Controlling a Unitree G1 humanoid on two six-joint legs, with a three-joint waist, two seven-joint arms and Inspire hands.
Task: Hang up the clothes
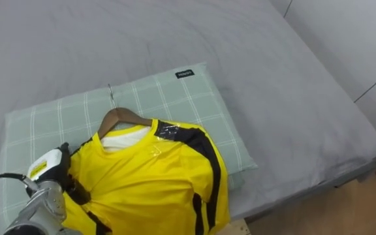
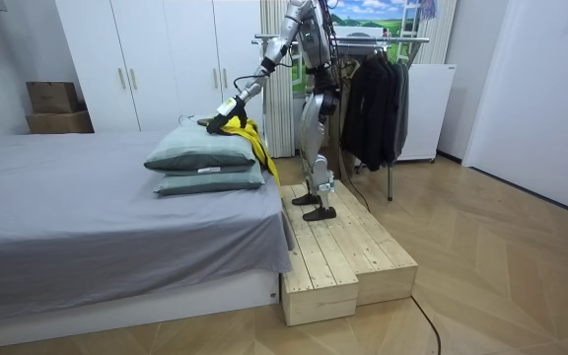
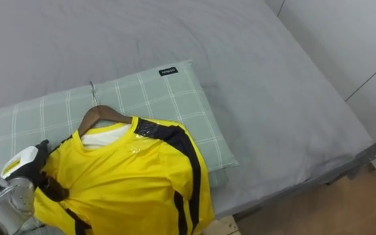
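– On pillow [image 1: 175,91], left eye view: shirt [image 1: 152,179] on hanger [image 1: 119,117], hook [image 1: 111,95] toward 12 o'clock. Left hand [image 1: 47,171] at shirt's 8 o'clock shoulder; grip can't be told.
– Room view: robot on platform [image 2: 343,261], arm reaching over bed [image 2: 116,217] to it.
– Right eye view: same. Handling?
– Likely light, soft, slippery; take the stiff hanger by its hook.

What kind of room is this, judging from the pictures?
Most likely a bedroom: a bed with stacked pillows, white wardrobes behind it, and a clothes rack holding dark garments.
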